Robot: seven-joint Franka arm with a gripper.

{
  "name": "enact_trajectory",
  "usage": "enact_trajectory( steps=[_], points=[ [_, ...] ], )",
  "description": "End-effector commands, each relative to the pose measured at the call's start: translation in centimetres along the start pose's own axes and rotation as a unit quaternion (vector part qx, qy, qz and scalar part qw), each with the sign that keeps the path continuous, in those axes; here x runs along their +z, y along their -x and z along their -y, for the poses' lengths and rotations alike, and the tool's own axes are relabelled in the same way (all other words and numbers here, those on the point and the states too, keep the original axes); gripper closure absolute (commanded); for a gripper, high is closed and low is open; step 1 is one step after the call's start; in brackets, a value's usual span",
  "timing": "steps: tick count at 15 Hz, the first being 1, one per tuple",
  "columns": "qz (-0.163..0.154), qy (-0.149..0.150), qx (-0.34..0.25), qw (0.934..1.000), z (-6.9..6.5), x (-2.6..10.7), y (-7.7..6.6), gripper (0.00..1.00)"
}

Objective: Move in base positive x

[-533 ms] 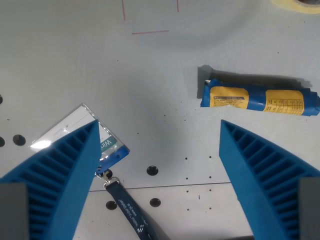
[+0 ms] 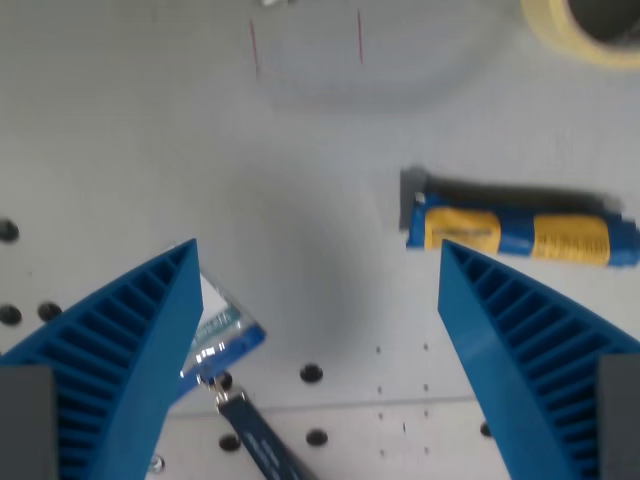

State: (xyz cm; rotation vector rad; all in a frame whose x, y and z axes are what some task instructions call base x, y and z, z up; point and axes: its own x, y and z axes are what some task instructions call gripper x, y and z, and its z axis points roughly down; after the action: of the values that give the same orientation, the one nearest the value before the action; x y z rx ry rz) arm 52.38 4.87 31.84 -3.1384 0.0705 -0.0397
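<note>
My gripper (image 2: 318,262) is open and empty, its two blue ribbed fingers (image 2: 120,350) spread wide over the grey table (image 2: 300,180). A blue and yellow tube (image 2: 520,235) lies flat on the wrist view's right, just above the right fingertip. A clear badge holder (image 2: 222,333) with a blue lanyard strap (image 2: 255,440) lies at the lower left, partly hidden behind the left finger. Nothing is between the fingers.
A roll of pale yellow tape (image 2: 585,25) sits at the top right edge. Thin red lines (image 2: 305,45) are drawn on the table at the top. Several small bolt holes (image 2: 311,374) dot the lower table.
The whole scene has slid down the picture, so the camera has moved. More of the tape roll shows at the top and the badge holder is more hidden. The picture is blurrier.
</note>
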Motion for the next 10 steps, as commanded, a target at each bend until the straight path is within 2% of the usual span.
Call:
enact_trajectory(
  steps=[1,10],
  points=[
    [0.016,0.003,0.000,0.9999,0.1,0.0,-2.3,0.00],
    [0.016,0.003,0.000,0.9999,0.5,0.4,-6.8,0.00]
  ],
)
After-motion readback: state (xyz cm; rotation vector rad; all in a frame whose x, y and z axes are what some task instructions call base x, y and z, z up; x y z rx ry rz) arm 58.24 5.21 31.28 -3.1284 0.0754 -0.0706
